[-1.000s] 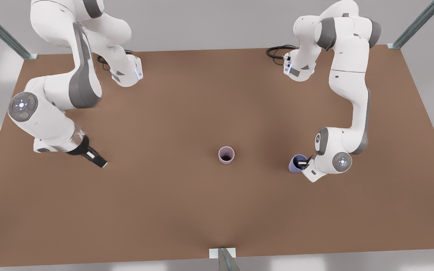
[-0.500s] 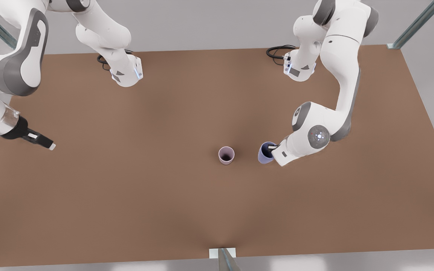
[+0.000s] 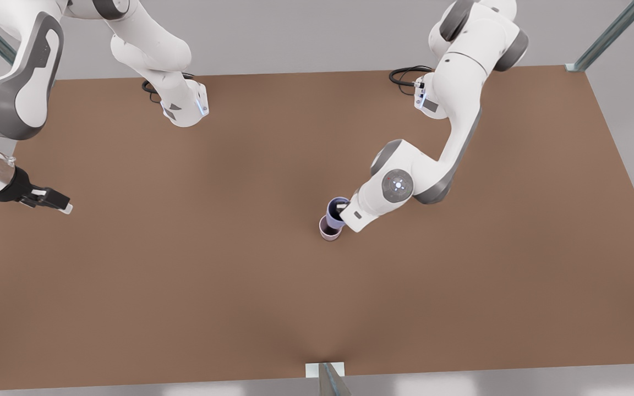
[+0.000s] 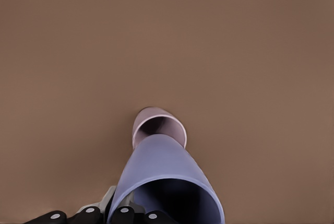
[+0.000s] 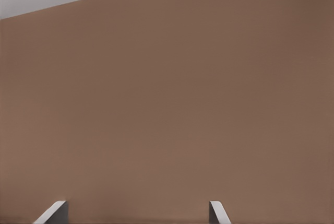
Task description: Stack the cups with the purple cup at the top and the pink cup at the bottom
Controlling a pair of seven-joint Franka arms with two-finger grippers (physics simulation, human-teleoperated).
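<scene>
Step in hand: carrying the bluish-violet tapered matte purple cup [image 4: 166,182], clamped at its rim in the left tool [image 3: 343,209], just above the pale mauve-pink tapered pink cup [image 3: 329,232] standing mid-tabletop [image 3: 240,286].

Next, by judgement: centring over the pink cup's mouth, lowering, letting go.

Right tool [image 3: 55,201]: fingers apart, waiting well apart from the pink cup. Nothing between.

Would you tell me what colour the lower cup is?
Pale mauve-pink, the pink cup, clearest in the left wrist view.

The purple cup [image 3: 337,210] hangs just above the pink cup [image 3: 329,231], mid-table [image 3: 240,275].
</scene>
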